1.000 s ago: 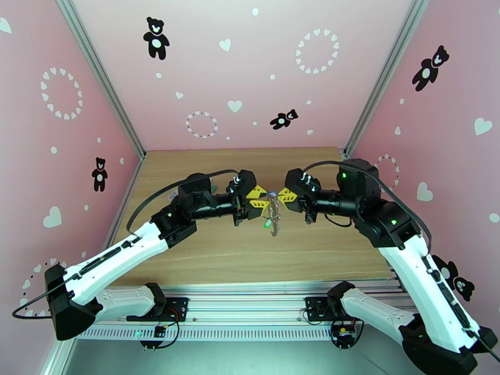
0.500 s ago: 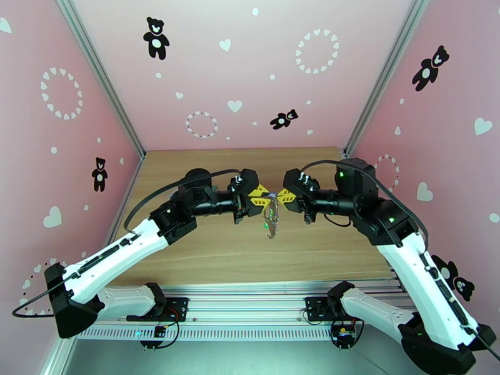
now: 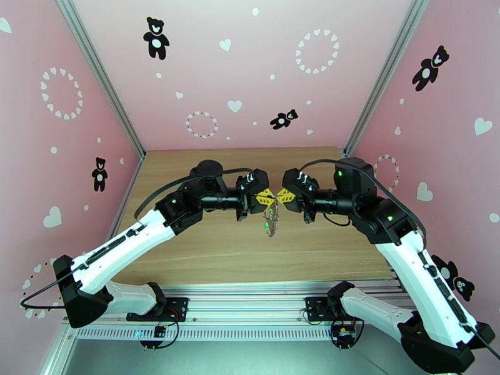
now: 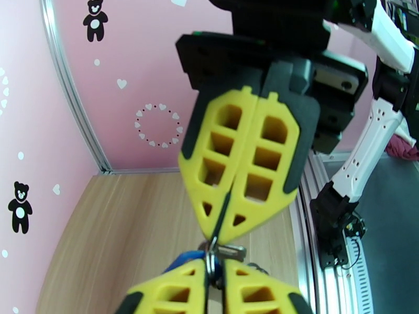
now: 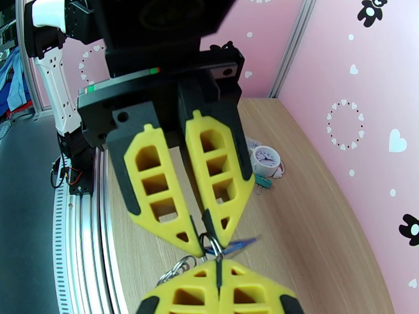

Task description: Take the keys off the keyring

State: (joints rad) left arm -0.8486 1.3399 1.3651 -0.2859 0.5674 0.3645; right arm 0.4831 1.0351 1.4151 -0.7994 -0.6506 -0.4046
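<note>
Left gripper (image 3: 265, 196), right gripper (image 3: 285, 195) meeting tip to tip over table (image 3: 206, 257) centre in top view: left reaching from 9 o'clock, right from 3. Right fingers clamping together on keyring (image 3: 272, 214), hanging clear of wood. Left fingers standing slightly apart around metal ring (image 5: 209, 240) beside blue-tagged key (image 5: 236, 246). Green-tagged key (image 3: 267, 225) dangling toward 6 o'clock. Bare wood lying open toward most table edges. Clock charm (image 5: 265, 159) lying at 2 o'clock from fingertips in right wrist view.
</note>
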